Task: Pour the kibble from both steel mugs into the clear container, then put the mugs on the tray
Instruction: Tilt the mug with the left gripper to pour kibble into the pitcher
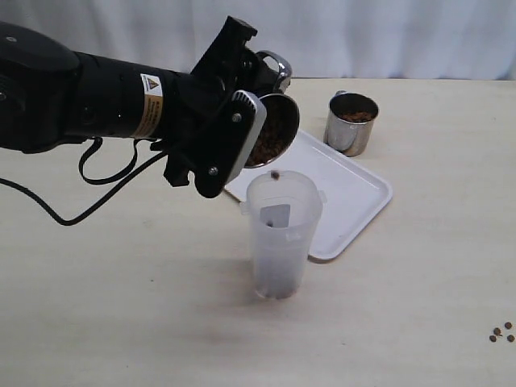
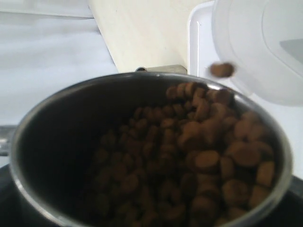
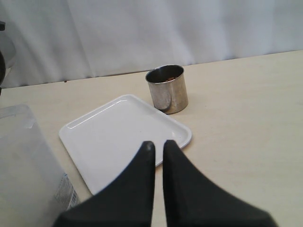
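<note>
Exterior view: the left gripper has its jaws clamped across the wall of the tilted mug, mouth tipped over the clear container, and one pellet hangs right at the rim. Kibble crowds the mug's low lip, loose, light and likely to bounce; stray pellets already lie on the table. Polished steel is stiff but slick, so a grip across the body suits it. The container looks light and tall, probably tippable. The second mug waits full just beside the tray. The right gripper is closed and empty.
</note>
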Motion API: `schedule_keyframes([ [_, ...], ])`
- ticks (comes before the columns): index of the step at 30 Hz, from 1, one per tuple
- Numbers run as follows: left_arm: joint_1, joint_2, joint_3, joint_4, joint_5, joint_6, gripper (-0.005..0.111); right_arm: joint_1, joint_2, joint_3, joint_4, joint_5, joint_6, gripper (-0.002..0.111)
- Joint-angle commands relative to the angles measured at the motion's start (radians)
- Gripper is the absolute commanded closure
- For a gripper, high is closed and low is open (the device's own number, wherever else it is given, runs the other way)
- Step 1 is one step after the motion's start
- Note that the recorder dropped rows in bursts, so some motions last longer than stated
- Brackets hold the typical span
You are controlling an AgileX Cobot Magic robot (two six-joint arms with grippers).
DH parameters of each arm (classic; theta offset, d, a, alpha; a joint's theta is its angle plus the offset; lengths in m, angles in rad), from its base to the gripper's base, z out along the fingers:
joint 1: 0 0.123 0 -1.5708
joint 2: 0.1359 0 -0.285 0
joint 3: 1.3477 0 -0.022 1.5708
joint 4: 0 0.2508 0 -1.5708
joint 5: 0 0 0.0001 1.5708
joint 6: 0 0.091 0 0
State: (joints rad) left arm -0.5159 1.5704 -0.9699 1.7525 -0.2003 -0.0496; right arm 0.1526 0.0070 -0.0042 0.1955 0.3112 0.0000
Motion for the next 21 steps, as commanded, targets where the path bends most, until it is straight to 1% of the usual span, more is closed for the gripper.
schedule_keyframes([
  [1, -0.009, -0.005, -0.01, -0.012, 0.001, 0.002, 0.107, 0.002, 0.001, 0.004, 0.002, -0.015, -0.007, 0.103],
  [21, -0.009, -0.007, -0.021, -0.012, -0.019, 0.005, 0.107, 0.002, 0.001, 0.004, 0.002, -0.015, -0.007, 0.103],
])
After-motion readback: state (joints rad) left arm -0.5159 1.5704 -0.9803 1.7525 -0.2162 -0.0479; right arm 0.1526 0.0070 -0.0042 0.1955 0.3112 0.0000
